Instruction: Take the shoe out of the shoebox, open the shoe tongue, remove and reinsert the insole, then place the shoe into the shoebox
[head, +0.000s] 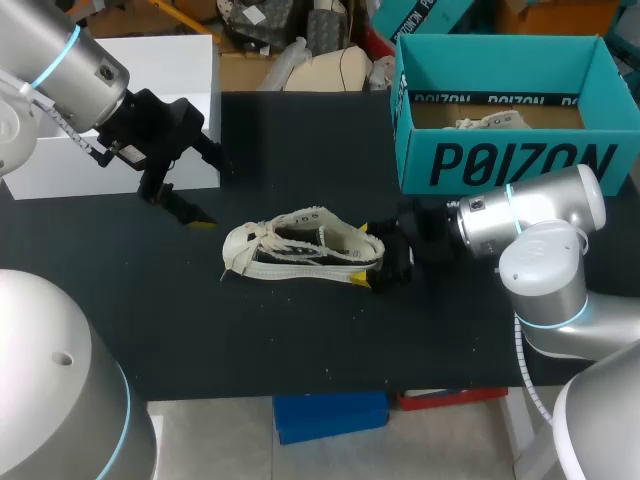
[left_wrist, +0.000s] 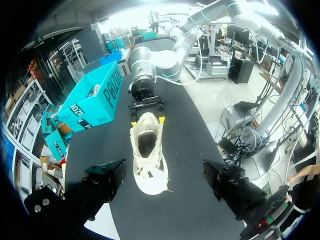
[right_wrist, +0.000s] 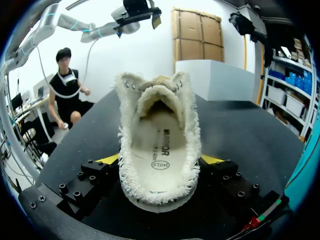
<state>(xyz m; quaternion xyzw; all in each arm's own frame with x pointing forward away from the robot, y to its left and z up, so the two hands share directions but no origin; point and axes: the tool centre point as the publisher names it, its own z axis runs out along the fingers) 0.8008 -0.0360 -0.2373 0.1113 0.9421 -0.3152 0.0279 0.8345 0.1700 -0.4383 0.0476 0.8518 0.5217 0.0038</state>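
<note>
At centre frame of the head view, on the black table (head: 300, 340): a cream, frayed-edged shoe (head: 300, 248), out of its box and upright on its sole, toe pointing left, heel right. Clamped at the heel by the right gripper (head: 375, 255), in from the right edge, one yellow-tipped finger pressed to each side. From that arm's wrist, looking down the shoe's length: the insole (right_wrist: 159, 150) lying flat inside, the heel gripped between the fingers. At upper left, raised over the table and well apart from the shoe: the left gripper (head: 190, 190), fingers spread wide, nothing between them. At upper right, at the table's far side: the teal shoebox (head: 500, 165), open-topped, something pale inside, too little on show to identify. Behind the left gripper, at upper left: a white box (head: 150, 100).
</note>
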